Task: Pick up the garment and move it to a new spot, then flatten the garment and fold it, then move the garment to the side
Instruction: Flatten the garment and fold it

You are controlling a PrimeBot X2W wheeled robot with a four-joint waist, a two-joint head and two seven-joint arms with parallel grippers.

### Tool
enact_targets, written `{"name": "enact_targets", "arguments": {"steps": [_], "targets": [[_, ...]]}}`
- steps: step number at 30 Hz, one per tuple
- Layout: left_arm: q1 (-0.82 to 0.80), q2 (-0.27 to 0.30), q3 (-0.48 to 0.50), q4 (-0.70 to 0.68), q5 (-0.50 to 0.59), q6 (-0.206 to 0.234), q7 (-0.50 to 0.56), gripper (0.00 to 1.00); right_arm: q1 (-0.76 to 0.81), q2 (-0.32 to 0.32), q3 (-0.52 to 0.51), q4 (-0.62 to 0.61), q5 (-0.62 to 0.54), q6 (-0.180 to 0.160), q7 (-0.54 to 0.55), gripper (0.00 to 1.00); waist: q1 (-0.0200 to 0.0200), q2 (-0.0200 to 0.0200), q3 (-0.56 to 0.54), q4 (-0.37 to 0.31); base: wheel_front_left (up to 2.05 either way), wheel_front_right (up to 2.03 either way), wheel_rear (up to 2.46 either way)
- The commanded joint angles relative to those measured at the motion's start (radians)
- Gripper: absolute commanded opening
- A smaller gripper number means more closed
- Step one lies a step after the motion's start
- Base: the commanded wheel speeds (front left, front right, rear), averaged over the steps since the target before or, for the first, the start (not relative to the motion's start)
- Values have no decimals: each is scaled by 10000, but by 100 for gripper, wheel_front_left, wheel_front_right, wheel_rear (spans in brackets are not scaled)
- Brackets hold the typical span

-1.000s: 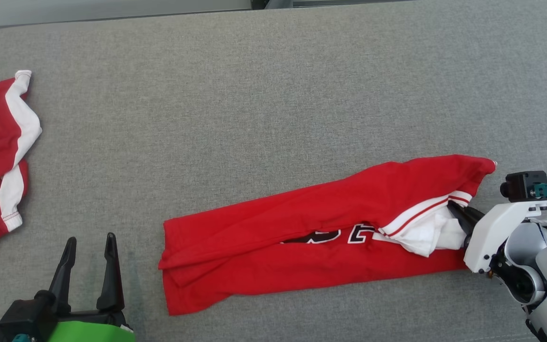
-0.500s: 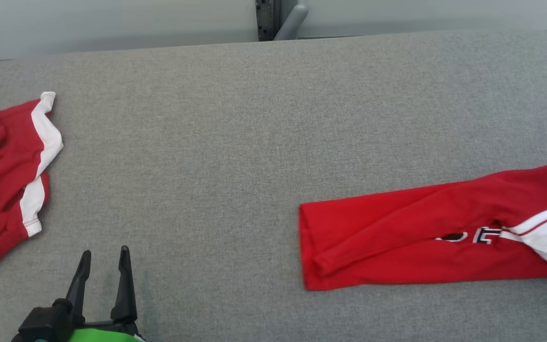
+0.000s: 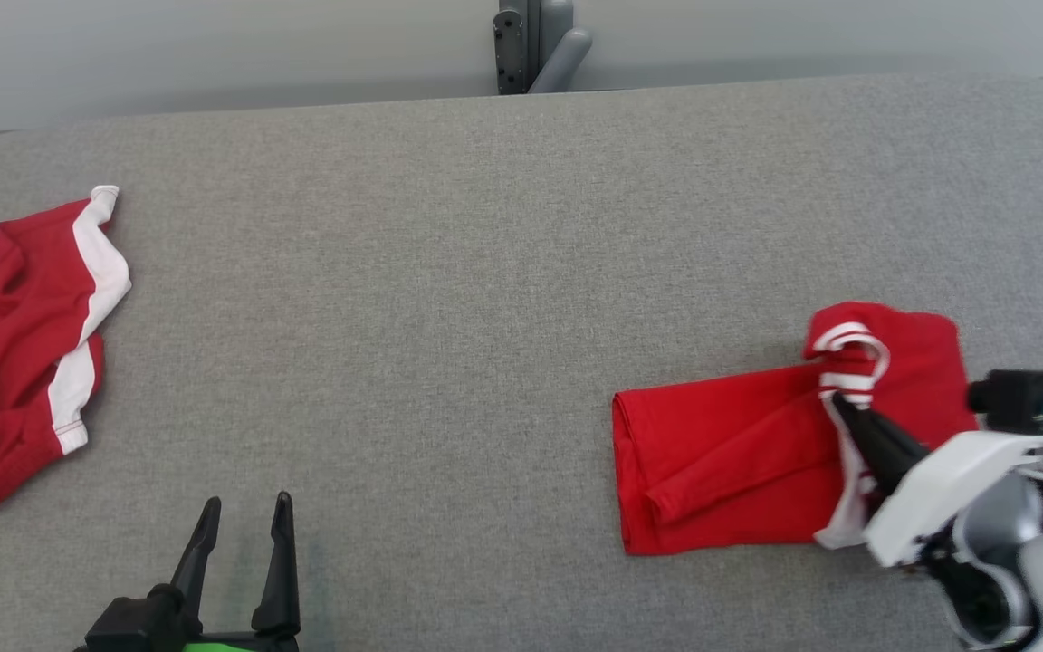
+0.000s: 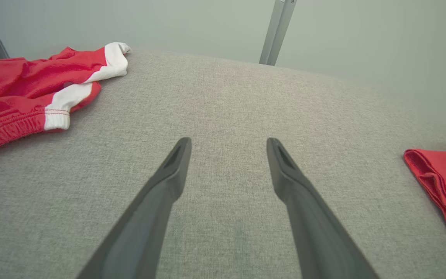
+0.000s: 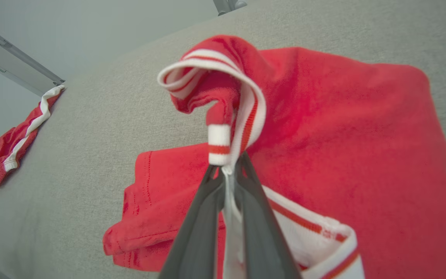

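Observation:
The red garment (image 3: 721, 453) lies on the grey table (image 3: 449, 272) at the right, partly doubled over. My right gripper (image 3: 838, 403) is shut on its white-and-red striped trim and holds that end raised above the lower layer. In the right wrist view the right gripper (image 5: 227, 164) pinches the trim, and the garment (image 5: 343, 135) spreads out behind it. My left gripper (image 3: 245, 516) stands open at the lower left, apart from any cloth. In the left wrist view the left gripper (image 4: 229, 145) has bare table between its fingers, and the garment's folded edge (image 4: 443, 186) lies far to the right.
A second red garment with white stripes (image 3: 14, 362) lies crumpled at the table's left edge, also seen as a red-and-white heap (image 4: 33, 89) and a small red pile (image 5: 14, 147). A grey metal post (image 3: 531, 45) rises behind the table's far edge.
The head camera has shifted. The right gripper pulled the garment to the right across the table, then lifted its trimmed end back over the rest, so it looks shorter. The left gripper stayed open.

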Motion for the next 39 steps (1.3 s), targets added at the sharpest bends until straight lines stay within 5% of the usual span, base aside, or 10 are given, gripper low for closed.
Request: {"name": "enact_targets", "arguments": {"steps": [1, 4, 15, 16, 17, 23, 28, 30, 31, 39], "targets": [[-78, 13, -76, 72, 26, -37, 0, 100, -92, 767, 249, -16, -487, 4, -39, 0, 0, 44, 128, -120, 0, 0, 0], [-224, 71, -265, 151, 48, -37, 0, 100, -397, 2163, 539, 485, -1369, 4, -211, 0, 0, 44, 234, -167, 0, 0, 0], [-406, 65, -351, 360, -18, -34, 0, 100, -1086, 3068, 1547, 1852, -1990, 4, -1015, 0, 0, 44, 455, -50, 0, 0, 0], [-398, 52, -371, 390, -33, -34, 0, 100, -1133, 3073, 1637, 1846, -2044, 4, -1120, 17, 0, 44, 467, -53, 0, 0, 0], [-386, 40, -378, 409, -47, -34, 0, 100, -1150, 3081, 1734, 1801, -2166, 4, -1240, 100, 0, 44, 474, -59, 0, 0, 0], [-232, 1, -220, 469, -103, -34, 0, 100, -570, 3066, 1547, 322, -2180, 4, -1700, 100, 0, 44, 427, -130, 0, 0, 0], [-38, -72, 40, 395, -106, -34, 0, 100, -38, 2665, 265, -1530, -2452, 4, -2364, 100, 0, 44, 461, -367, 0, 0, 0], [-32, -99, -27, 420, -107, -34, 0, 100, 20, 2340, -354, -1378, -3138, 4, -2829, 23, 0, 44, 472, -427, 0, 0, 0], [-50, -108, -45, 423, -103, -34, 0, 100, 2, 2338, -579, -1098, -3357, 4, -3054, 0, 0, 44, 484, -454, 0, 0, 0], [-434, -144, -314, 601, -106, -35, 0, 100, -1000, 2207, -656, 2779, -6103, 2, -5178, 0, 0, 44, 490, -395, 0, 0, 0]]}}
